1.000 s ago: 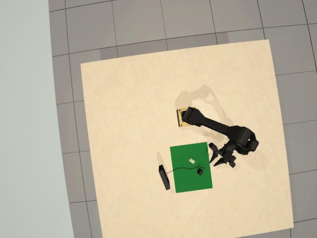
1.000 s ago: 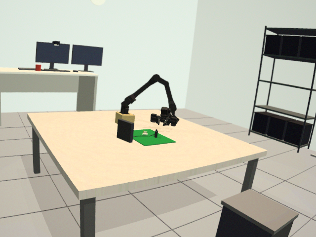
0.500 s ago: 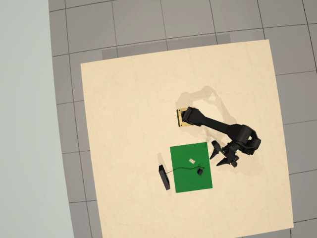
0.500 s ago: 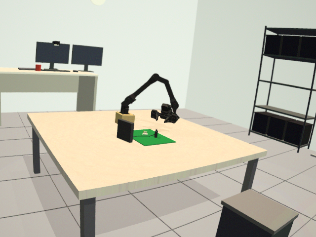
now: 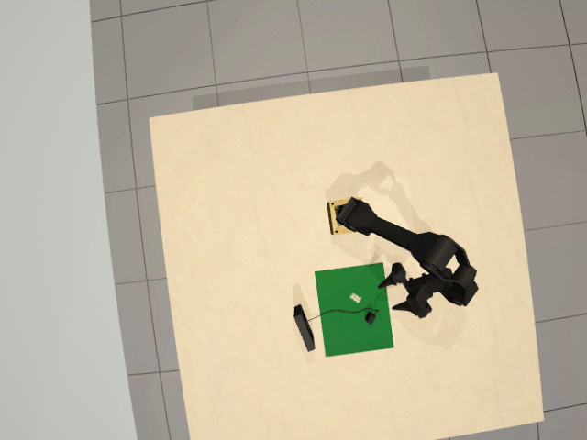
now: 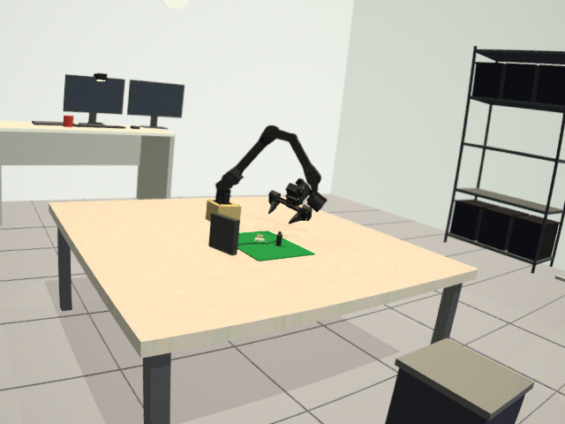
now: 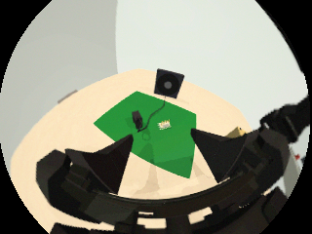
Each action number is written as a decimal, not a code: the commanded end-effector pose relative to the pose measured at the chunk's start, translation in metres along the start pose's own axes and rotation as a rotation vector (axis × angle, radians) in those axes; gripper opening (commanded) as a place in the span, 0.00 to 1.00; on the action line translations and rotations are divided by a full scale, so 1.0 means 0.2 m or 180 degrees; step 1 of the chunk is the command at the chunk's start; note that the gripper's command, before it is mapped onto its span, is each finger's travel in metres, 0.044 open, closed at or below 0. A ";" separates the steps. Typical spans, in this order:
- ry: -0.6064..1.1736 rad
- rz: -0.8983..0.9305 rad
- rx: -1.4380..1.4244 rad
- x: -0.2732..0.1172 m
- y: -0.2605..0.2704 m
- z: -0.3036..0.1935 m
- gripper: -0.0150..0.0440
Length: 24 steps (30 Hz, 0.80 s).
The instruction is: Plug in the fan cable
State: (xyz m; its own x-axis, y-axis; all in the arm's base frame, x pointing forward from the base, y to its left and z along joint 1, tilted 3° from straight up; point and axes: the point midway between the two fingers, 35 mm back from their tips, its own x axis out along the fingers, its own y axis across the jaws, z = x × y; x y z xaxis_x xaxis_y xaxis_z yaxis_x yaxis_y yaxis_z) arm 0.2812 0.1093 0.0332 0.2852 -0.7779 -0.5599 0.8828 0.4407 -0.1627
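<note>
- The hand is spread wide with nothing between its fingers, raised above the counter and touching neither plug nor board.
- The plug, a small black block, stands on the green board, apart from the pale header; it is not plugged in.
- The header's pins are too small to count.
- The thin dark cable runs from the fan across the board to beside the plug. How it joins the plug is hard to make out.
- The fan stands upright just beside the board; its round face shows only in the wrist view.
- From above, the arm hides part of its tan base. In the exterior view, the fan overlaps a corner of the base and the board's near-left part.
- The wrist view has black corners, and the hand's dark body fills its lower part, covering some of the counter.
- Behind, a desk bears two monitors and a red cup. A rack at right is cut off by the picture's edge, as is a grey-topped box below.
</note>
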 end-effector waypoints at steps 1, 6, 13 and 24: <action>0.0246 -0.0070 -0.0058 0.01 0.00 0.01 1.00; 0.0627 -0.0146 -0.0148 0.02 -0.01 0.02 1.00; 0.1164 -0.0147 -0.0270 0.02 -0.01 0.04 1.00; 0.1968 0.0098 -0.0443 -0.02 0.01 0.09 1.00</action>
State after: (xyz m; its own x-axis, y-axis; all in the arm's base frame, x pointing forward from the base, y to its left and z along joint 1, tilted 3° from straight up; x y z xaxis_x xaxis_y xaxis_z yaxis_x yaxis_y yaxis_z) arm 0.2859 0.1023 0.0466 0.0094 -0.4284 -0.9035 0.8197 0.5208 -0.2384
